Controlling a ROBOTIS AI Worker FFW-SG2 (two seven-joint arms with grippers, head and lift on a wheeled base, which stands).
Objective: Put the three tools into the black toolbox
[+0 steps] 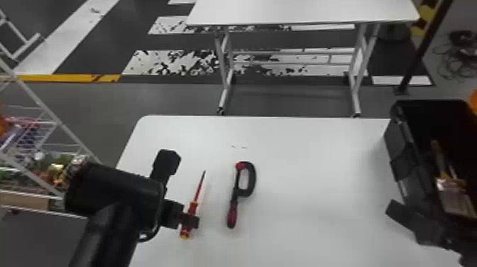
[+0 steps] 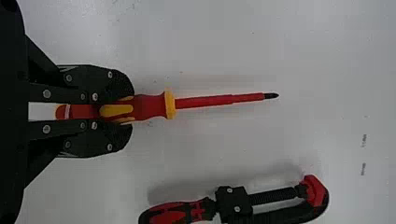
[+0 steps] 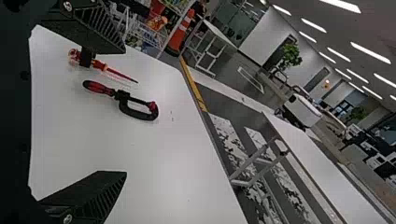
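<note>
The white surface (image 1: 301, 159) bears the clamp (image 1: 252, 183); another table (image 1: 301, 10) stands beyond. The left claw (image 1: 191, 220) grips the screwdriver (image 1: 199, 190) nearby; the right claw (image 1: 404, 216) gapes. Paintbrush (image 1: 458, 200) inside the black toolbox (image 1: 404, 170) (murky in there, right side cut off).

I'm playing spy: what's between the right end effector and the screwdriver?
In the head view, the red and black clamp lies there on the table.

The left hand (image 1: 191, 221) partly hides the screwdriver's handle (image 1: 185, 230). The toolbox (image 1: 399, 138) hides the bench's (image 1: 305, 159) far right corner; its right side is cut off, its depths too dark to tell.
</note>
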